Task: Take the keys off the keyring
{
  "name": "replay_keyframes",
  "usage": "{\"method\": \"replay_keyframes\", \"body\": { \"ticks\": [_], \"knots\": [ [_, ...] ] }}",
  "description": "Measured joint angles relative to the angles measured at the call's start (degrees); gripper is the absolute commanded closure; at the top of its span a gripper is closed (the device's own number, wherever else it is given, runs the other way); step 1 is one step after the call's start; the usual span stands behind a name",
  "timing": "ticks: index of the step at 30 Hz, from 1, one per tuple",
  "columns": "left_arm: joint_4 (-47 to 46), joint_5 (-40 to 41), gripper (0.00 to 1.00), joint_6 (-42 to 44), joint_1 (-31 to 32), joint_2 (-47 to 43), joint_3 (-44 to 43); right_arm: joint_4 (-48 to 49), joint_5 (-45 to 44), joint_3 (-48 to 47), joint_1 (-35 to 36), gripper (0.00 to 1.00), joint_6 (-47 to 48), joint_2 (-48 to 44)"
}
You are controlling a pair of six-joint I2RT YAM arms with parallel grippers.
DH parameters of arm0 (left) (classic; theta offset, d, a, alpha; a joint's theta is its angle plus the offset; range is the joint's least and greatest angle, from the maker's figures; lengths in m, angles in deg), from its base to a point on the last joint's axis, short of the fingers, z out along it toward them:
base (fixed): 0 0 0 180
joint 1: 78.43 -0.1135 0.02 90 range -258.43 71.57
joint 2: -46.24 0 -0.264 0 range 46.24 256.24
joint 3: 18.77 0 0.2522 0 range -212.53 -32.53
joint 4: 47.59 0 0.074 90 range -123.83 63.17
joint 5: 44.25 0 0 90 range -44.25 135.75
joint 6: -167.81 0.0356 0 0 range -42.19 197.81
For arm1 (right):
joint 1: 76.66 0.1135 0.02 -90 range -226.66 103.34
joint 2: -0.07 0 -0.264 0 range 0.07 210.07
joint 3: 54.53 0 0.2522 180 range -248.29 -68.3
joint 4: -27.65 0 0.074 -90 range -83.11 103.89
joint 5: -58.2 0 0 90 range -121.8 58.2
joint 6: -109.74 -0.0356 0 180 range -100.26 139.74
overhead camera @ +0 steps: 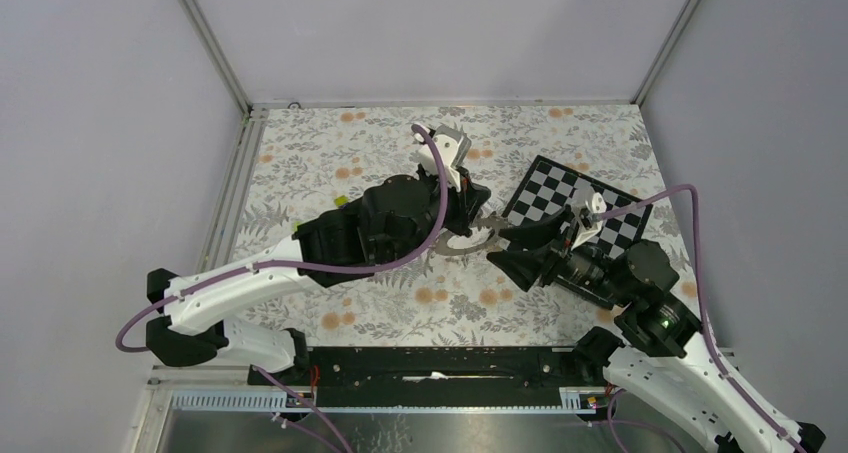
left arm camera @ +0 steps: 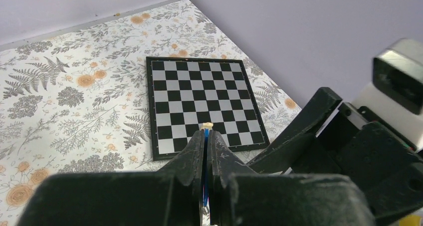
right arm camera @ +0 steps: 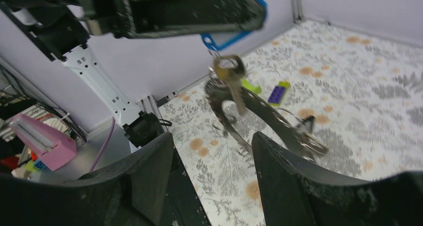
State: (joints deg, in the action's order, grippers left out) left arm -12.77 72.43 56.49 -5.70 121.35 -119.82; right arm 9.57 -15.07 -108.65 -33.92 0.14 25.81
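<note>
the left gripper [left arm camera: 206,132] was clamped fully shut on a blue tag [right arm camera: 225,38]. the keys [right arm camera: 230,75] and the grey keyring [right arm camera: 264,117] hung just below its fingertips. the right gripper [right arm camera: 212,141] stood partly open, holding nothing, with the keyring ahead of its fingers, in line with the gap between them.

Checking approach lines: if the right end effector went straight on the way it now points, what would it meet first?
Most likely the keyring, hanging from the blue key tag in the left end effector; depth is unclear.
</note>
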Motion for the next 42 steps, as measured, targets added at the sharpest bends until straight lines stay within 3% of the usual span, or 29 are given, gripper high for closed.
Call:
{"method": "replay_keyframes", "body": {
  "ticks": [6, 23, 29, 33, 42],
  "knots": [
    [1.3, -0.1, 1.00, -0.2, 0.0, 0.0, -0.2, 8.0, 4.0, 0.2, 0.0, 0.36, 4.6, 3.0],
    [3.2, -5.2, 1.00, -0.4, 0.0, -0.8, -2.6, 8.2, 7.3, -1.7, 0.0, 0.35, 18.6, 7.0],
    [3.3, -5.5, 1.00, -0.6, 0.0, -0.8, -2.7, 10.3, 8.3, -2.9, 0.0, 0.46, 19.3, 8.1],
    [3.3, -6.1, 1.00, -0.8, 0.0, -0.8, -2.8, 11.9, 8.5, -3.8, 0.0, 0.61, 18.0, 8.0],
    [3.1, -8.7, 1.00, -1.2, 0.0, -0.8, -3.7, 14.2, 9.8, -4.1, 0.0, 0.69, 15.9, 9.0]
  ]
}}
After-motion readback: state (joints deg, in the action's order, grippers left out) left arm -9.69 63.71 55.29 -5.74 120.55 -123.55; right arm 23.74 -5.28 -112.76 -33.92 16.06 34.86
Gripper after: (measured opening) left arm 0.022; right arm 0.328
